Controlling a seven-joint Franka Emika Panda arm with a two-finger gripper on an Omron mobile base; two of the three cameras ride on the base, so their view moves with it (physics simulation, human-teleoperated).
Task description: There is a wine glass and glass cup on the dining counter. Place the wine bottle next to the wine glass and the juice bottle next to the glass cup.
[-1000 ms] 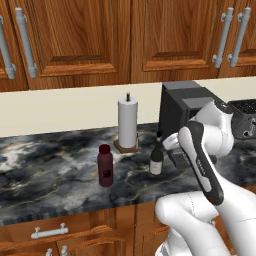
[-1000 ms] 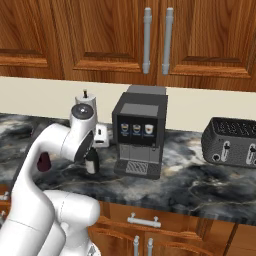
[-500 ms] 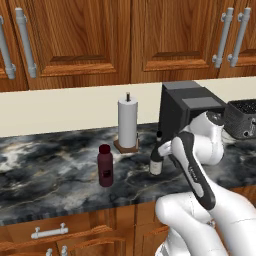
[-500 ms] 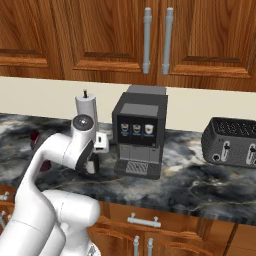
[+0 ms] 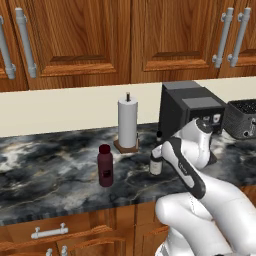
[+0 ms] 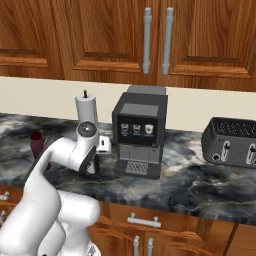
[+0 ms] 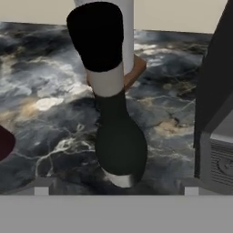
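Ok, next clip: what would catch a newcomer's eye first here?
The white arm bent over the marbled counter, its open gripper poised just in front of the dark wine bottle, which looms large in the hand view. Next, the maroon juice bottle standing alone to the left of it, and the black coffee machine to the right, with a paper towel roll behind.
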